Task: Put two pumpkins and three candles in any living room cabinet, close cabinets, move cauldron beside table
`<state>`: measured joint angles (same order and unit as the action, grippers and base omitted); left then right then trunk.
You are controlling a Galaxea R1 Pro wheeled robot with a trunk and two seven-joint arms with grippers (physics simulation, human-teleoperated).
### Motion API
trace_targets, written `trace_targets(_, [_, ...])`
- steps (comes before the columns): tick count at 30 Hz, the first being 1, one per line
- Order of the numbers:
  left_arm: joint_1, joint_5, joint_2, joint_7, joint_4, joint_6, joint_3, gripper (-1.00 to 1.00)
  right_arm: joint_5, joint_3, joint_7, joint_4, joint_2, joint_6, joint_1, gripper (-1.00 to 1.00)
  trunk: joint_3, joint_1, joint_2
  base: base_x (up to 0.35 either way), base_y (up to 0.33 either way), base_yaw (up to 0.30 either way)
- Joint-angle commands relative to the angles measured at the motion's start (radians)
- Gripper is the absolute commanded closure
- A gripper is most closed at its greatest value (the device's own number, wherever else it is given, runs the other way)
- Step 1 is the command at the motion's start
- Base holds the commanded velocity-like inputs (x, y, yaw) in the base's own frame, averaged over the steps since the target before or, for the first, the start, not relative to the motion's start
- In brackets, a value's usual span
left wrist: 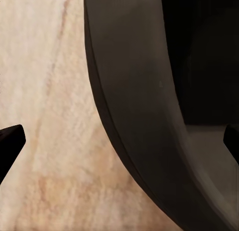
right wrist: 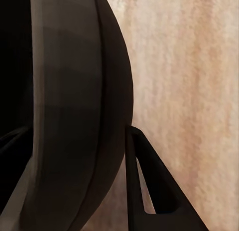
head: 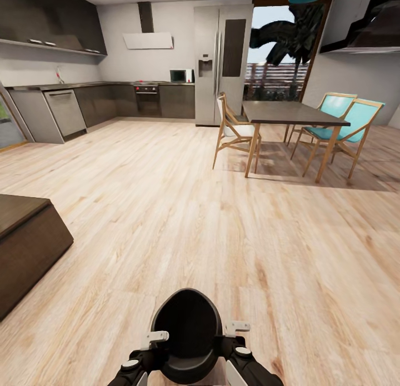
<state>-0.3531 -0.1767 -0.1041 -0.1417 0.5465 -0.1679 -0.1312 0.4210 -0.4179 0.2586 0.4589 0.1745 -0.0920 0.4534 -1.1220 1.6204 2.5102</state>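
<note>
Both sets of jaws straddle the rim of the cauldron [head: 186, 336], a black bowl at the bottom centre of the head view: the left gripper [left wrist: 119, 141] spread wide across its wall, the right gripper [right wrist: 79, 156] pinching it. The step looks like holding the cauldron in place above the wooden floor [head: 166, 208]. Next comes steering toward the low grey table. The head view alone shows the dark cabinet [head: 25, 241] at lower left and a dining table [head: 289, 113] at upper right; the wrist views show the rim up close.
</note>
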Motion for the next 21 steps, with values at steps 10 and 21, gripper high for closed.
trace_targets(10, [0.002,-0.003,0.003,-0.013,0.001,-0.004,-0.004,1.0,-0.002,-0.002,0.01,0.001,0.0,-0.005,0.001,1.0,-0.001,0.0,0.0,0.0,0.0,0.0])
trace_targets(21, [0.002,-0.003,0.003,-0.013,0.001,-0.005,-0.004,1.0,-0.002,-0.002,0.01,0.001,0.0,0.007,0.001,1.0,-0.001,0.0,0.0,0.0,0.0,0.0])
